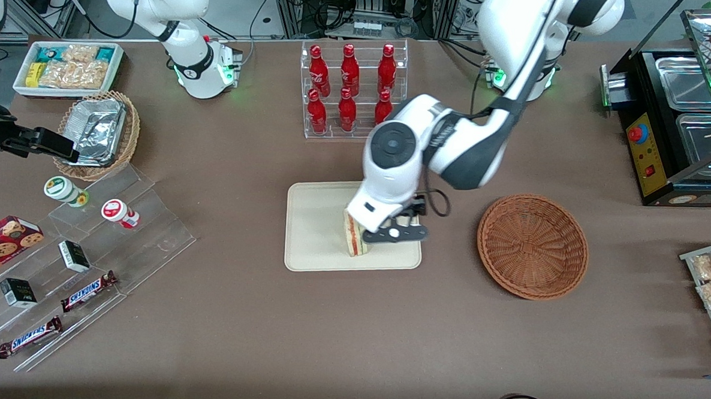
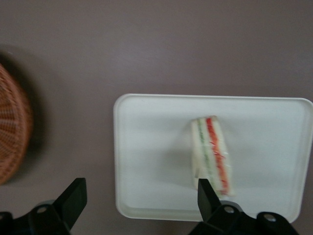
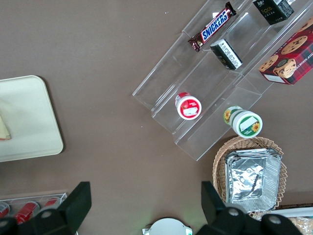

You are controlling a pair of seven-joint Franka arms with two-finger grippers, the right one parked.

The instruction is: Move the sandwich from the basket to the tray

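You had the desk (image 1: 350, 331) laid out with the tray (image 1: 312, 233) near the middle and the basket (image 1: 532, 245) just beside it, toward the working arm's end; the two didn't touch. The basket looked empty in the front view, nothing in the weave. The sandwich (image 1: 352, 240) was already on the tray, standing on an edge with its red and green filling stripes facing up, about in the middle of the tray.

Key relation for your next move: in the wrist view the sandwich (image 2: 211, 155) ran lengthwise toward the gripper (image 2: 141, 200), and its near end sat right at one finger (image 2: 206, 196), not centred between the two. The other finger (image 2: 73, 198) was well apart from it, over bare desk off the tray's edge.

Your gripper (image 1: 397, 232) hung above the tray, spread wide, gripping nothing. I couldn't tell whether that one finger touched the bread or just overlapped it in view.

My read: placement looked done, so a straight lift clear seemed the sensible exit. I couldn't tell whether a sideways swing would also clear the sandwich, which stood on a narrow edge.
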